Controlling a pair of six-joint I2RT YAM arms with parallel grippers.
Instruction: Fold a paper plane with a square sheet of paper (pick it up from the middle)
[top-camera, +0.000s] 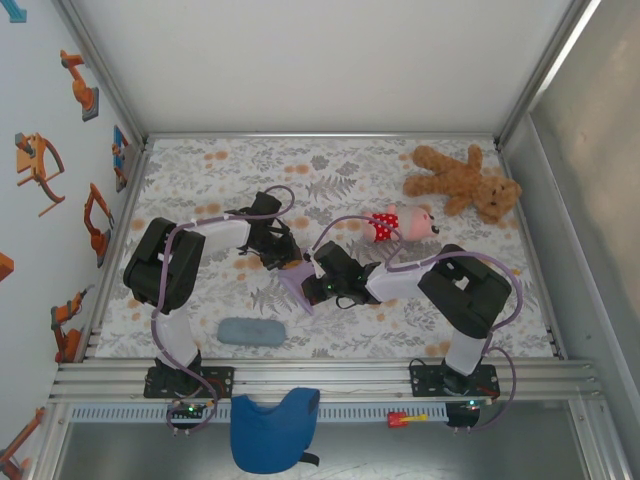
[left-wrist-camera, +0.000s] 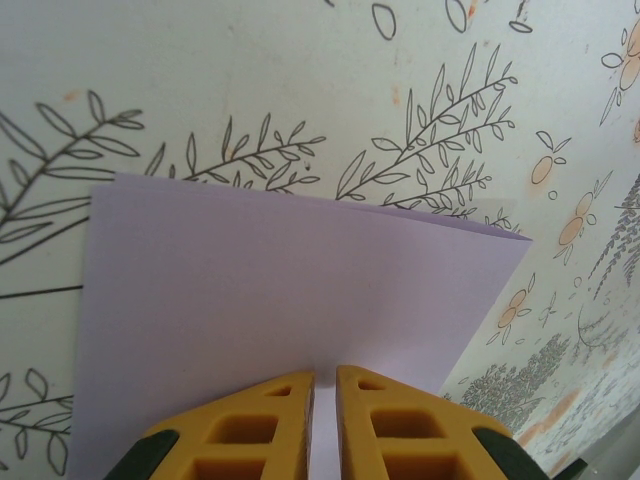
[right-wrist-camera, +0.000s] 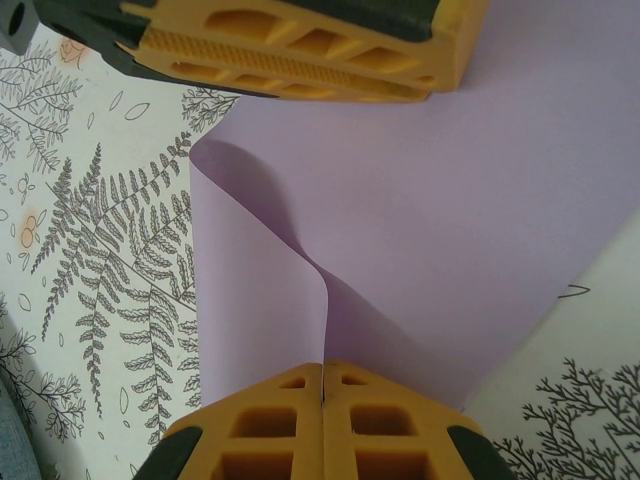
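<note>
The square sheet of paper (top-camera: 297, 284) is pale lavender and lies mid-table between the two arms. In the left wrist view the square sheet of paper (left-wrist-camera: 280, 290) lies flat on the floral tablecloth, two layers showing at its far edge. My left gripper (left-wrist-camera: 325, 372) has its tips down on the sheet with a thin slit between the yellow fingers. My right gripper (right-wrist-camera: 323, 365) is shut on the near edge of the square sheet of paper (right-wrist-camera: 450, 200), where a curled ridge rises into the jaws. The left gripper's fingers (right-wrist-camera: 290, 55) rest on the sheet's far side.
A brown teddy bear (top-camera: 465, 182) lies at the back right, and a pink doll (top-camera: 400, 224) lies just behind the right arm. A grey-blue pad (top-camera: 250, 331) sits near the front left. A blue cloth (top-camera: 272, 430) hangs over the front rail.
</note>
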